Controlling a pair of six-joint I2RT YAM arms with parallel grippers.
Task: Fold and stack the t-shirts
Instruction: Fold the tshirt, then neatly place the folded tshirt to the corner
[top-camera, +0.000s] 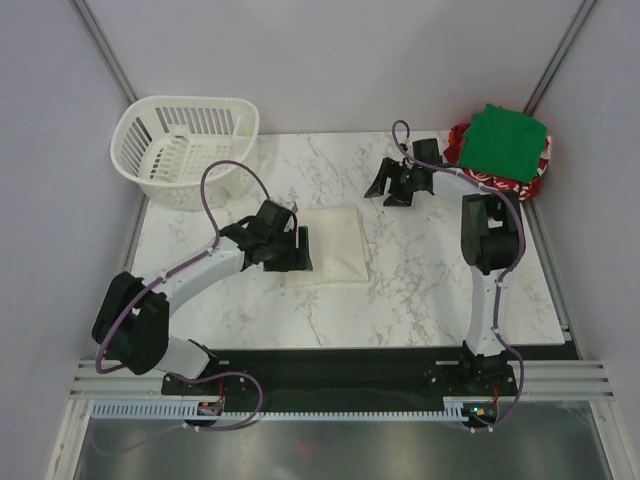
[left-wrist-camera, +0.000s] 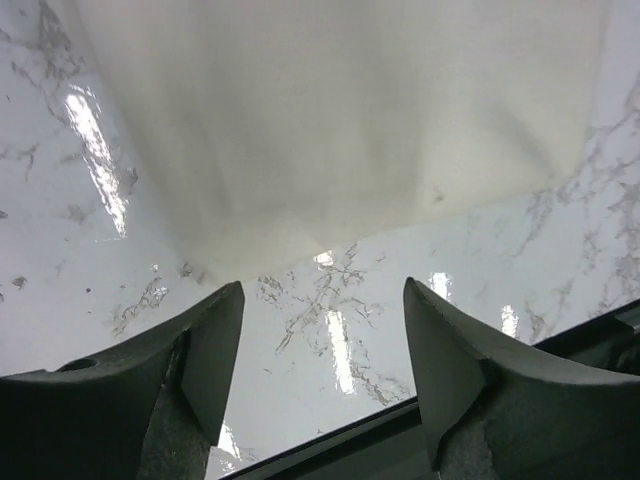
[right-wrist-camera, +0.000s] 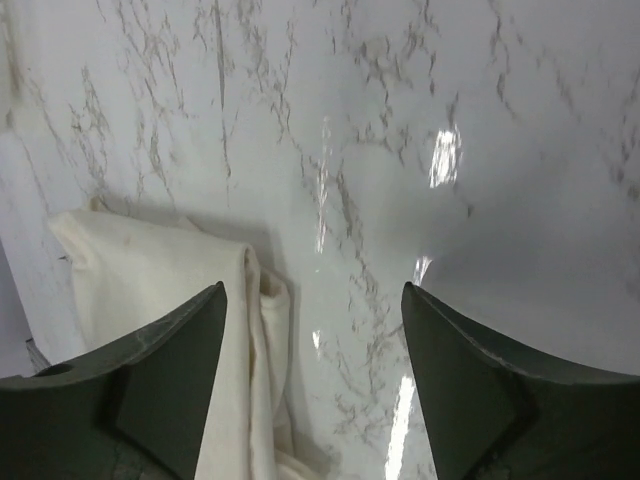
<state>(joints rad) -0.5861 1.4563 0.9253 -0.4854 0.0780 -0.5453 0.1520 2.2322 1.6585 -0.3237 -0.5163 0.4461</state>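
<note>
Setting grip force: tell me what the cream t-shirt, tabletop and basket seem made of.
Cream t-shirt: soft matte cloth, maybe cotton; it creases. Tabletop: glossy marble-look, grey veins, glare; stone or laminate unclear. Basket: white plastic, seemingly; rigid slotted walls.

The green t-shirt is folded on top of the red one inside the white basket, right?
No. The green t-shirt lies folded on the red one, but at the table's far right corner, not inside the white basket, as the top external view shows.
</note>
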